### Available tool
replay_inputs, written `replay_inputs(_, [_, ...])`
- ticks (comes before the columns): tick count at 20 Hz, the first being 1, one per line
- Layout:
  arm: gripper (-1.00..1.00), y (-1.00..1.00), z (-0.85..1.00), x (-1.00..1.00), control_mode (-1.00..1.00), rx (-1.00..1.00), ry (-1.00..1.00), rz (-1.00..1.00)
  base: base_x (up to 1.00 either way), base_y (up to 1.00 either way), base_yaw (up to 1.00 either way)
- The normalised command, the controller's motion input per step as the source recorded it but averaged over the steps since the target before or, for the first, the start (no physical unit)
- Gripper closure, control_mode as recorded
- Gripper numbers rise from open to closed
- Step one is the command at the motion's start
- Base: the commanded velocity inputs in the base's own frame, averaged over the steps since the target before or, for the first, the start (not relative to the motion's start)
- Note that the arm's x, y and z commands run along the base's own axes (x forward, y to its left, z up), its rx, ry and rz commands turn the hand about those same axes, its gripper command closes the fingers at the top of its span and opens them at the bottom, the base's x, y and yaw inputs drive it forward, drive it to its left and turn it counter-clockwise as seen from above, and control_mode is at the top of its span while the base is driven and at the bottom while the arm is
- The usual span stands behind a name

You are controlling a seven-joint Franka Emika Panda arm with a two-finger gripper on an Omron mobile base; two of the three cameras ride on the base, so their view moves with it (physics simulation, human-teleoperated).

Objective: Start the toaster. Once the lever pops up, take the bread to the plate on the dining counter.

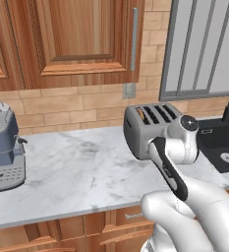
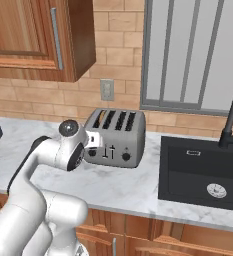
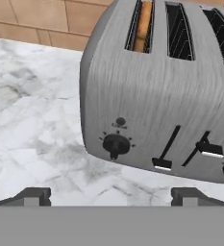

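The toaster (image 3: 166,91) is seen filling the upper right of the hand view, cut off at the right edge. The bread (image 3: 143,25) is sunk in its leftmost slot, only an edge showing. The lever (image 3: 162,164) sits low. The gripper (image 3: 111,196) is held wide open, empty, short of the toaster's face.

A brushed grey toaster (image 3: 156,96) with a black round knob (image 3: 115,144) and dark lever (image 3: 162,163) stands just ahead of the dark-tipped pincer (image 3: 111,196). Golden-brown bread (image 3: 143,26) shows in its far-left slot. White counter (image 3: 31,120) marble, veined grey, spreads beneath; tan brick wall (image 3: 41,21) rises beyond. A blue-grey coffee machine (image 1: 3,147) sits well left.
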Motion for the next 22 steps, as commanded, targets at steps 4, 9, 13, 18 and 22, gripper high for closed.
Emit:
replay_inputs(4, [-1.00,-0.05,0.56,0.30,-1.00,0.01,0.09,0.00,0.00,0.00,0.00])
replay_inputs(9, [-1.00,0.00,0.67,0.28,-1.00,0.02,0.14,0.00,0.00,0.00,0.00])
replay_inputs(13, [-1.00,0.00,0.52,0.31,-1.00,0.01,0.12,-0.03,0.00,0.00,0.00])
replay_inputs(18, [-1.00,0.00,0.12,0.34,-1.00,0.00,0.05,-0.05,0.00,0.00,0.00])
replay_inputs(22, [-1.00,0.00,-0.10,0.41,-1.00,0.00,0.00,-0.05,0.00,0.00,0.00])
